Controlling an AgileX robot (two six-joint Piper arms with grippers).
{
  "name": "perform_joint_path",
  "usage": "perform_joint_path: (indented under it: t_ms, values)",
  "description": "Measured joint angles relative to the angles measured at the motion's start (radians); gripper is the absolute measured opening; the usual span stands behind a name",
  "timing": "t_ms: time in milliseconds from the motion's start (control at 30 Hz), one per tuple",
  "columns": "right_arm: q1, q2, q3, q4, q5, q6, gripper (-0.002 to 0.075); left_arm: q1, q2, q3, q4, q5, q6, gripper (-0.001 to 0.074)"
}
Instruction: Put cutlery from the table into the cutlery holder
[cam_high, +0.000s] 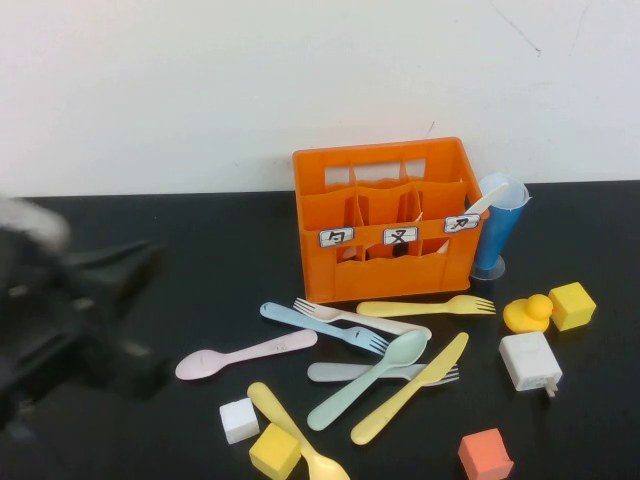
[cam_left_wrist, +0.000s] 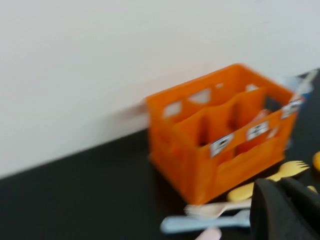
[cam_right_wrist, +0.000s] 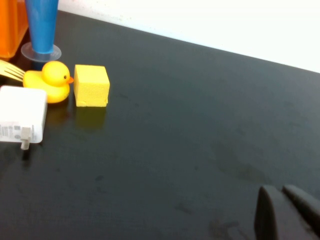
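The orange cutlery holder (cam_high: 385, 222) stands at the back of the black table (cam_high: 200, 250); it also shows in the left wrist view (cam_left_wrist: 220, 132). In front of it lie a pink spoon (cam_high: 245, 353), a pale blue fork (cam_high: 320, 325), a whitish fork (cam_high: 362, 319), a yellow fork (cam_high: 425, 307), a mint spoon (cam_high: 370, 378), a grey fork (cam_high: 345, 372), a yellow knife (cam_high: 410, 388) and a yellow spoon (cam_high: 295, 440). My left gripper (cam_left_wrist: 280, 186) is shut and empty, blurred, left of the cutlery (cam_high: 120, 275). My right gripper (cam_right_wrist: 278, 191) is shut and empty over bare table.
A blue conical cup (cam_high: 497, 228) stands right of the holder, which holds a white utensil. A yellow duck (cam_high: 527, 313), a yellow cube (cam_high: 571, 305), a white charger (cam_high: 529, 361), an orange cube (cam_high: 485, 455), a white cube (cam_high: 239, 419) and another yellow cube (cam_high: 274, 451) lie around.
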Motion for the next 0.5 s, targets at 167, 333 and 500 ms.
perform_joint_path:
  t_ms: [167,333,500]
  values:
    - [0.000,0.000,0.000,0.000,0.000,0.000,-0.0003,0.000,-0.155,0.026,-0.021,0.193,-0.042,0.0000]
    - [0.000,0.000,0.000,0.000,0.000,0.000,-0.0003,0.072,-0.324,0.117,-0.100,0.289,-0.035,0.0000]
    - [0.000,0.000,0.000,0.000,0.000,0.000,-0.0003,0.219,-0.509,0.259,-0.237,0.266,0.070,0.0000]
